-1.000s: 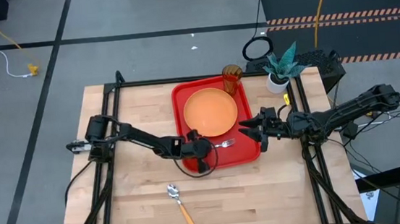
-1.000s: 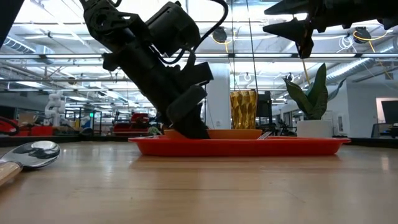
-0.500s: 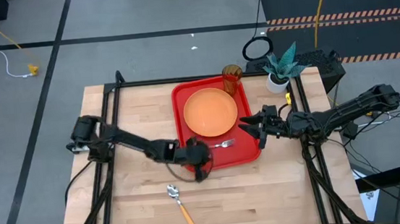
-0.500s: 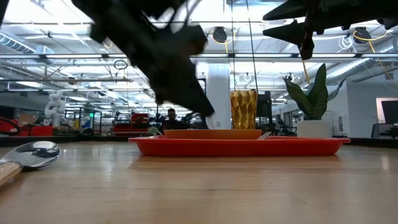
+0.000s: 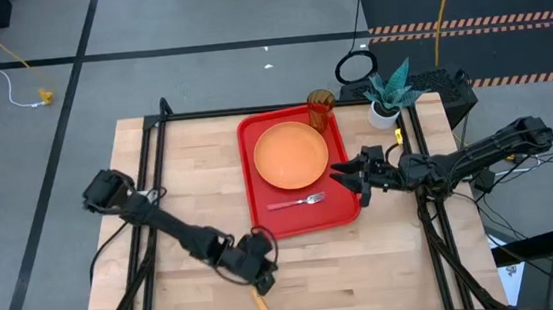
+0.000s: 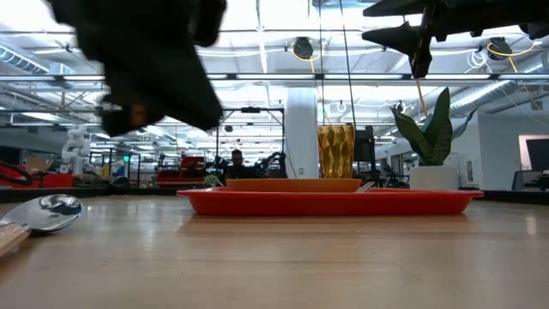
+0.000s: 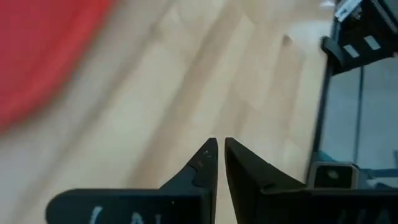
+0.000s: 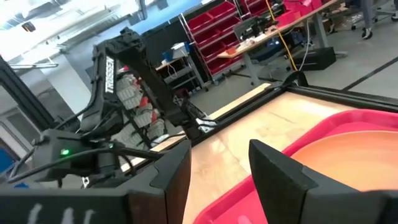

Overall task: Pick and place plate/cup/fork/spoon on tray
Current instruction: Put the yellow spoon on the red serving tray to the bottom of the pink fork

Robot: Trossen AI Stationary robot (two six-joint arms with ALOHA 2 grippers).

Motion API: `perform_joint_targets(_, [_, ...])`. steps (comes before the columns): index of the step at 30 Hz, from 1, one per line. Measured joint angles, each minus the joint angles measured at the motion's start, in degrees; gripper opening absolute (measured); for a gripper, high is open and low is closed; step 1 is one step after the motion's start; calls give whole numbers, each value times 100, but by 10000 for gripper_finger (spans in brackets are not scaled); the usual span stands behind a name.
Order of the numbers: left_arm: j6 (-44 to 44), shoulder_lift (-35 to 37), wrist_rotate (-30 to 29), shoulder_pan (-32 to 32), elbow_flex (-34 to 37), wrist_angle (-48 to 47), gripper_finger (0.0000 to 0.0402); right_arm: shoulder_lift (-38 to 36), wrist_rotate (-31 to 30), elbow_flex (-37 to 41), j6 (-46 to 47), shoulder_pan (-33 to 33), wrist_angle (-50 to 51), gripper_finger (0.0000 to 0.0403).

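The wooden table (image 5: 178, 174) carries the red tray (image 5: 256, 192), which lies lengthwise toward its far edge, right of centre. Inside the tray, the orange plate (image 5: 291, 155) fills most of the far half and lies flat on the tray floor. The amber cup (image 5: 321, 108) stands upright in the far right corner of the tray, just beside the plate's rim; in the low view it rises above the plate line behind the tray wall (image 6: 330, 202). The fork (image 5: 298, 201) lies on the tray floor in the near half, just clear of the plate, tines pointing to the right rim. A white pot with a teal plant (image 5: 386, 91) stands off the tray at the far right corner of the table. The spoon (image 6: 39, 215) lies on bare wood near the front edge, well apart from the tray; from above only the end of its orange handle (image 5: 259, 303) shows. The left gripper (image 5: 257, 267) hangs over the spoon's bowl end, fingers (image 7: 202, 163) nearly closed with a thin gap and nothing between them. The right gripper (image 5: 346, 181) hovers above the tray's right rim, near the fork's tines, jaws partly open and empty.
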State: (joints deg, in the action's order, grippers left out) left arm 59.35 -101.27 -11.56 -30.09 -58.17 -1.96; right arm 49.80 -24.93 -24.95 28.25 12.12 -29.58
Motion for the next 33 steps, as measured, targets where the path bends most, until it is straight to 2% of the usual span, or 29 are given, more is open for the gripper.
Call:
perform_joint_targets(8, [1158, 0, -432, -577, 0, 1, 33, 0, 427, 0, 100, 0, 42, 155])
perform_joint_targets(13, [1548, 0, -787, -842, 0, -19, 33, 0, 558, 0, 106, 60, 224, 155])
perform_joint_targets(18, [2076, 0, -1103, -972, 0, -561, 33, 0, 566, 0, 76, 162, 201, 155])
perform_joint_targets(23, [2706, 0, -1110, -1101, 2, -1114, 33, 0, 573, 0, -5, 219, 201, 155])
perform_joint_targets(28, [2884, 0, -1108, -1306, 0, -1192, 33, 0, 575, 0, -46, 225, 190, 155])
perform_joint_targets(33, [3275, -99, -1130, -1457, 6, -1687, 33, 0, 577, 0, -44, 225, 149, 155])
